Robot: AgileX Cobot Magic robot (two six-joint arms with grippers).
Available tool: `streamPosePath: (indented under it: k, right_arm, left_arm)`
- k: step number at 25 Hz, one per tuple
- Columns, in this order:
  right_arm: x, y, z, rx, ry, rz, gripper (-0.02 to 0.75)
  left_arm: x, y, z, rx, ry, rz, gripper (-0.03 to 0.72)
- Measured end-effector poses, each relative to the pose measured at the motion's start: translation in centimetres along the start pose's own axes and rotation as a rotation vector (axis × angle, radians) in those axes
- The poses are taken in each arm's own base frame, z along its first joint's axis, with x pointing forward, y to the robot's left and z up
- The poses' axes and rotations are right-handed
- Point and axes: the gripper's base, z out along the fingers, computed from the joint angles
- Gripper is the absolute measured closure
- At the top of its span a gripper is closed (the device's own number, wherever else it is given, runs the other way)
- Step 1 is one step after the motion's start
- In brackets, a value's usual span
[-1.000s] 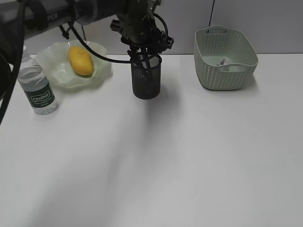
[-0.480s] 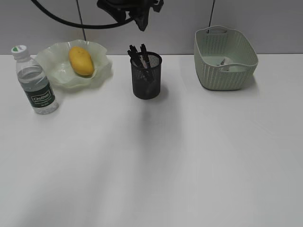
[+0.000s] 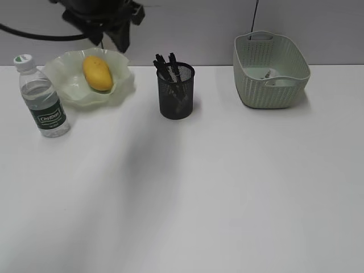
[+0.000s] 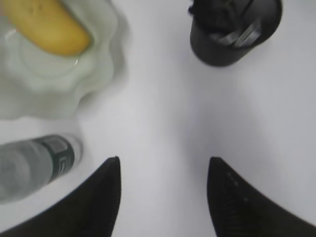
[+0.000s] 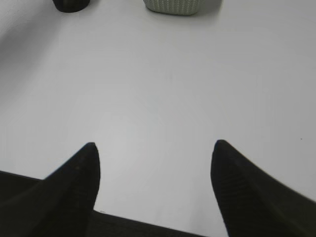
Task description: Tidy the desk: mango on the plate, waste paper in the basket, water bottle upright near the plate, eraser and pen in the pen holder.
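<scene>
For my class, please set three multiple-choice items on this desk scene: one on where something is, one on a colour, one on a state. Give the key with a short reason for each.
1. Where is the mango?
A. In the basket
B. On the plate
C. In the pen holder

2. What colour is the pen holder?
A. Black
B. Pale green
C. Yellow

3. How is the bottle placed?
A. Lying on its side
B. Upside down
C. Standing upright

Key:
1 B, the yellow fruit lies on the wavy-rimmed plate, far from the basket.
2 A, the mesh cup is black in the exterior and left wrist views.
3 C, it stands on its base beside the plate with the white cap on top.
</scene>
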Motion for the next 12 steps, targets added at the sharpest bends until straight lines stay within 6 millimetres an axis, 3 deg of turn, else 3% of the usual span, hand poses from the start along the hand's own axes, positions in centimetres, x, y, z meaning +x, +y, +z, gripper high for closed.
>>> streamPosePath:
  k: [5, 12]
  right_arm:
    - [0.0, 0.0, 0.0, 0.0, 0.0, 0.0, 0.186]
    - [0.0, 0.0, 0.0, 0.0, 0.0, 0.0, 0.186]
  left_arm:
    - [4.6, 4.1, -0.9, 0.006, 0.099, -0.095, 0.263]
    - [12.7, 9.7, -4.2, 0.026, 0.07, -0.243, 0.263]
